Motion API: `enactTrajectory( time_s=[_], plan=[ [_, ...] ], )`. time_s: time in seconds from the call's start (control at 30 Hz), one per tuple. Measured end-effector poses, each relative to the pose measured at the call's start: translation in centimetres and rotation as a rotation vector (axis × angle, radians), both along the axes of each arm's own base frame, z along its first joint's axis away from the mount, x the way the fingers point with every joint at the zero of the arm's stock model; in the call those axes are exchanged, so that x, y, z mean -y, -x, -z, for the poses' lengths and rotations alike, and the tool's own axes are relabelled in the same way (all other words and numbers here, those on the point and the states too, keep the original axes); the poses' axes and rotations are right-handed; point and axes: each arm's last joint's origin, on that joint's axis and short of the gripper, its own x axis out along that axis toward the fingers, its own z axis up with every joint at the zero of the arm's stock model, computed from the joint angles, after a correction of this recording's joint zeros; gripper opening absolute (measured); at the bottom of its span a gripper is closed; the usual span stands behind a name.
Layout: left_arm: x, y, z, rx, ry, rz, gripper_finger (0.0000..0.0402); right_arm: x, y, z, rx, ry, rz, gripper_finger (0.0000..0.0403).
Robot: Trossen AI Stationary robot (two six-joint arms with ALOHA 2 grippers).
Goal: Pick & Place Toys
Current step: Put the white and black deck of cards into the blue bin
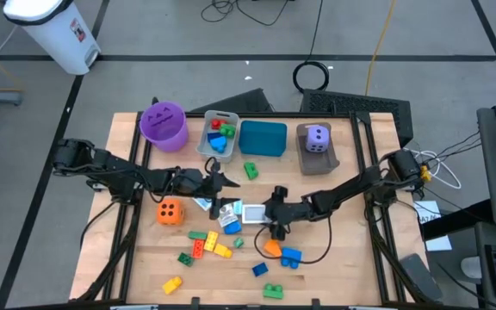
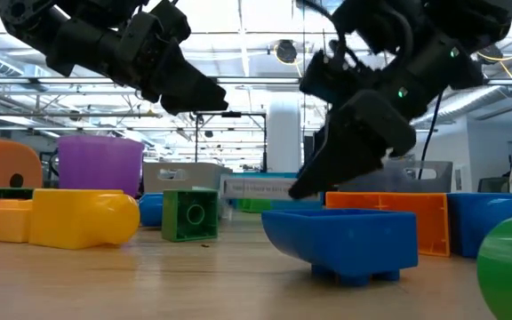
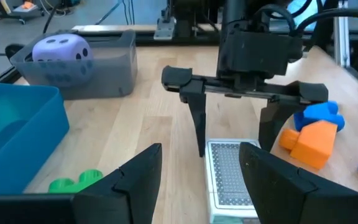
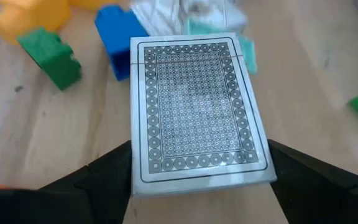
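card [image 4: 197, 109] pattern shows in full only in right wrist view, between spread right gripper [image 4: 197, 186] fingers.

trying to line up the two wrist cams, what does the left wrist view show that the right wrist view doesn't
Only the left wrist view shows the right gripper from the front, fingers spread around the card, plus the purple die in its grey bin, the teal bin and an orange brick.

Only the right wrist view shows the card's full patterned face, with a blue brick and a green brick beside it.

Both show that same card held above the wooden table between the right gripper's fingers.
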Motion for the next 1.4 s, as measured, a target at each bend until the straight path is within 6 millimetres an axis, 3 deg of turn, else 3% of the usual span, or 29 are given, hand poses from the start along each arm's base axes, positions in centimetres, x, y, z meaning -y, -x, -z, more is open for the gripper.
enactTrajectory(
  time_s=[0.33, 0.63, 0.87, 1.4],
  plan=[
    [-1.3, -0.4, -1.6, 0.168, 0.169, -0.086, 0.0223, 0.7, 1.1, -4.6, 0.107, 0.148, 0.01, 0.0315],
    [-3.3, -0.4, -1.6, 0.171, 0.309, -0.136, 0.0223, 1.6, 2.7, -7.1, 0.099, 0.277, 0.096, 0.0314],
    [-3.4, -0.4, -1.6, 0.168, 0.313, -0.122, 0.0223, 1.9, 3.1, -8.2, 0.128, 0.329, 0.129, 0.0314],
    [-4.1, -0.5, -2.2, 0.249, 0.55, -0.188, 0.0223, 1.9, 3.1, -8.2, 0.132, 0.341, 0.128, 0.0314]
  ],
)
